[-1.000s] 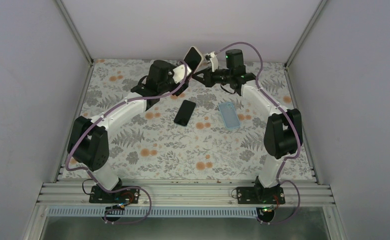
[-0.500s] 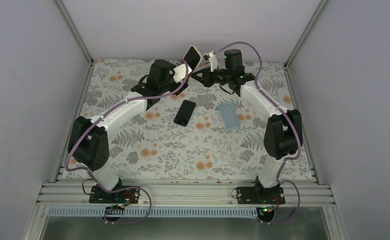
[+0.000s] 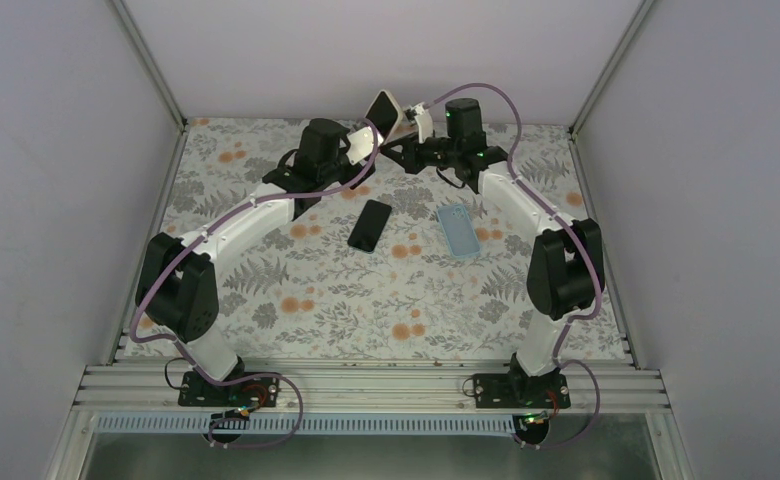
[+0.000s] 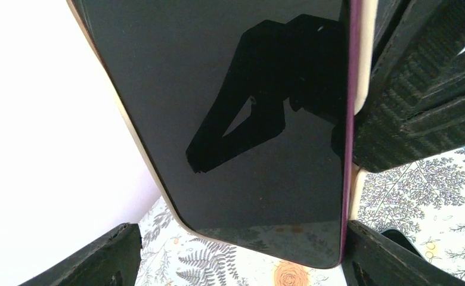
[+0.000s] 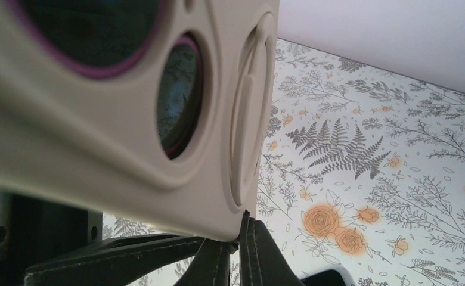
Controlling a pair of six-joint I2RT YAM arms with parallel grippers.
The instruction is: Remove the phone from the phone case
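Reaching over the floral-patterned table (image 3: pixel 296 300), both arms meet at upper centre; the right wrist has edged slightly left. The left gripper (image 4: pixel 236 261) clamps the black-screened phone (image 4: pixel 230 119), raised and tilted, still inside its beige plastic phone case (image 5: pixel 99 137). The right gripper (image 5: pixel 237 250) pinches the case's rim, fingers together.

No legible text, brand, number or sign in any view. Phone (image 4: pixel 236 119) screen dark, reflections only; phone case (image 5: pixel 69 140) back plain beige. Black handset (image 3: pixel 370 224) and blue case (image 3: pixel 459 231) on the table are too small to read.
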